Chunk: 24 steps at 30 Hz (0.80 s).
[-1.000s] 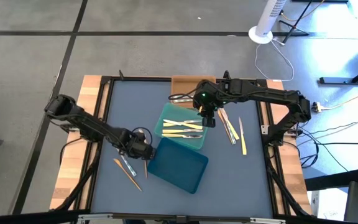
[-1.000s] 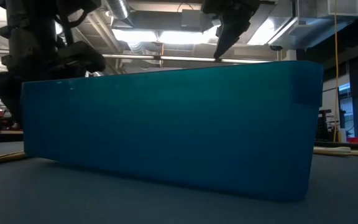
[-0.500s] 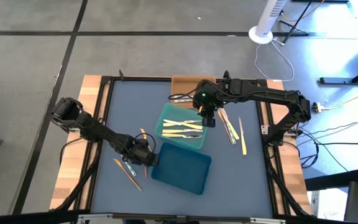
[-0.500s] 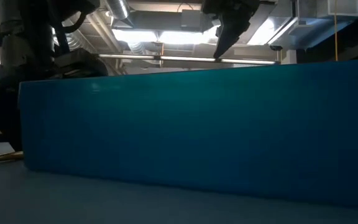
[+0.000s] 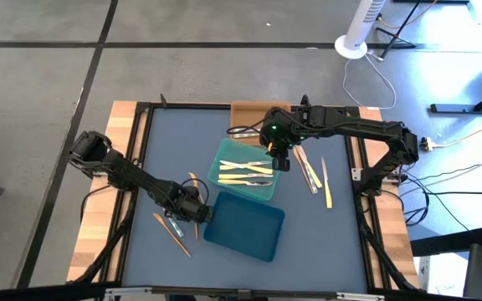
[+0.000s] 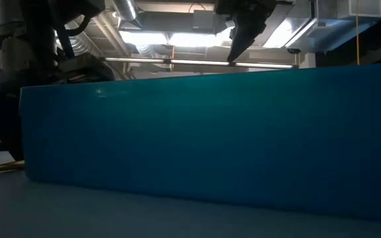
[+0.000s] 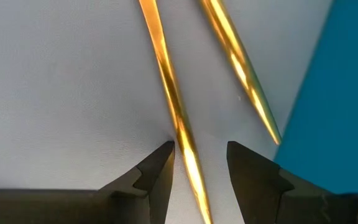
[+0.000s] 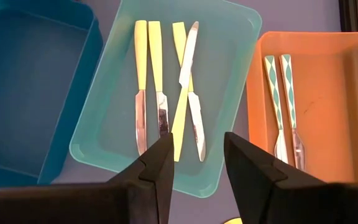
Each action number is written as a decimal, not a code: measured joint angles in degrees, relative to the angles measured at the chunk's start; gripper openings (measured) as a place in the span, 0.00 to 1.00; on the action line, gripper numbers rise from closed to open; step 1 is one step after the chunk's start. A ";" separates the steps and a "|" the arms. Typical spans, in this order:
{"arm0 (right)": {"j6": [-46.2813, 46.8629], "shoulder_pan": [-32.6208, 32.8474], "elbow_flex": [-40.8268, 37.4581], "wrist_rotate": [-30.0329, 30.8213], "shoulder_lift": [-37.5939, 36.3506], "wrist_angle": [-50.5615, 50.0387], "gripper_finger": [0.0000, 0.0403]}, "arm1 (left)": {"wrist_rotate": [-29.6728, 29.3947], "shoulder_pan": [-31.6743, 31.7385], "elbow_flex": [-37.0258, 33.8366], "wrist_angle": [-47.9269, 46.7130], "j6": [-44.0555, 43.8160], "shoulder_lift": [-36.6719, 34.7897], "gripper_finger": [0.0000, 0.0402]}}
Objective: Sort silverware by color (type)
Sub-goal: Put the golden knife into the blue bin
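Seen from above, left gripper sits low on the slate-blue tabletop beside the dark blue rectangular plastic tray, while right gripper hovers at the pale teal-green tray holding four utensils. From the left wrist, the fingers stand spread astride one of two slim shiny gold metal utensils. From the right wrist, jaws parted and empty above four yellow-handled knives; two teal-patterned pieces lie in the orange tray.
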 joint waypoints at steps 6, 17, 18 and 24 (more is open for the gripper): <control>0.02 0.00 0.00 -0.01 0.00 -0.01 0.32 | 0.02 0.00 -0.03 -0.35 -0.59 0.04 0.32; 0.00 0.00 0.00 -0.02 0.00 -0.69 0.32 | 0.12 -0.02 -0.13 -0.91 -0.67 0.04 0.16; 0.01 0.00 0.00 -0.02 0.00 -1.08 0.32 | 0.12 -0.02 -0.13 -0.89 -0.67 0.04 0.15; 0.02 -0.02 -0.02 0.44 -0.42 -2.69 0.32 | -0.24 -0.02 -0.13 -1.15 -0.67 0.04 0.06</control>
